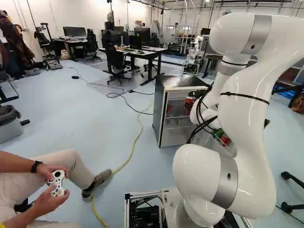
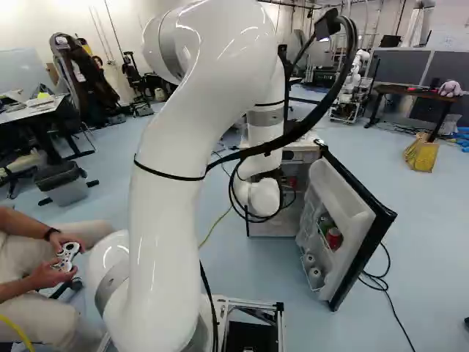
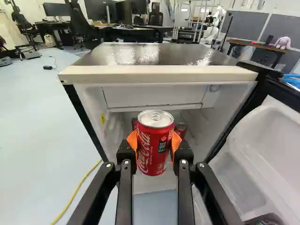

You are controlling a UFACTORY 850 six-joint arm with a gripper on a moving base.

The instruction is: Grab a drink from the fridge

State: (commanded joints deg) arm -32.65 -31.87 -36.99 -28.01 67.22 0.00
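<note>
My gripper (image 1: 196,94) is partly hidden behind the arm in the left base view, with a red can (image 1: 189,105) by it. In the wrist view the gripper (image 3: 155,143) is shut on this upright red can (image 3: 152,152), an orange pad against either side. The can is in front of the open fridge (image 3: 159,74), below the level of its top; how far it stands from the shelf is hard to tell. Behind it, inside the fridge, more red cans (image 3: 181,129) show in part. The fridge door (image 2: 350,213) stands open and holds red and green cans (image 2: 333,238).
A seated person with a controller is at the left of the left base view. A yellow cable (image 1: 135,142) runs over the floor. Beyond the fridge are a desk (image 1: 142,53), chairs and another robot (image 1: 192,59). A yellow bag (image 2: 421,152) lies at the right of the right base view.
</note>
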